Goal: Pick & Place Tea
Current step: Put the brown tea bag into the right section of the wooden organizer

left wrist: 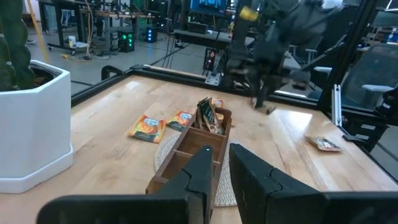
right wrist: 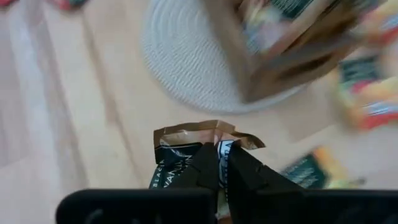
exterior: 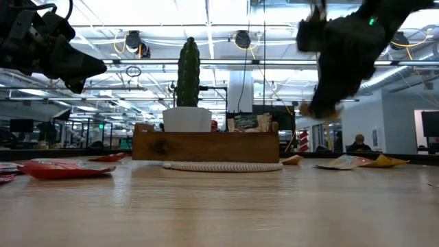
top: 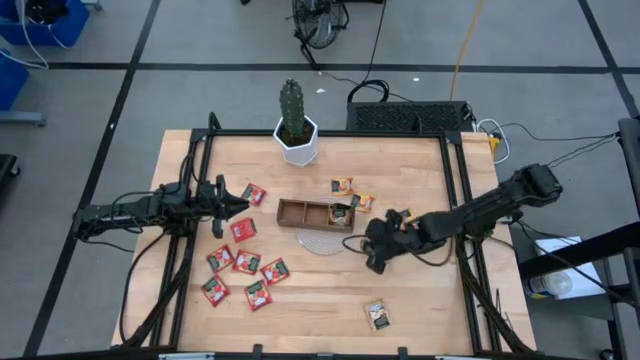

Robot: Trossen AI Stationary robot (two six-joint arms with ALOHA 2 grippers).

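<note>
Near the desk's [top: 420, 300] front edge one sachet [top: 377, 315] lies alone. The right gripper [right wrist: 222, 163] is clamped on a dark sachet [right wrist: 186, 146]; left gripper [left wrist: 222, 165] waits, narrowed. Red sachets [top: 245, 262] remain; few fill the tray [top: 316, 213].

We are in a robotics lab set inside a large open-plan industrial hall. Our butcher-block table [top: 330, 290] sits in a black metal frame [top: 455, 150] on a grey floor marked with dark tape lines [top: 300, 67], with cables [top: 470, 40] trailing across it. Looking level across the table, we see rows of ceiling strip lights [exterior: 206, 31], round ceiling-mounted fixtures [exterior: 134, 41], and workstations with monitors [exterior: 429, 125], where a person [exterior: 358, 143] sits. Behind the table we see equipment racks with glowing green lights [left wrist: 127, 42].
</note>
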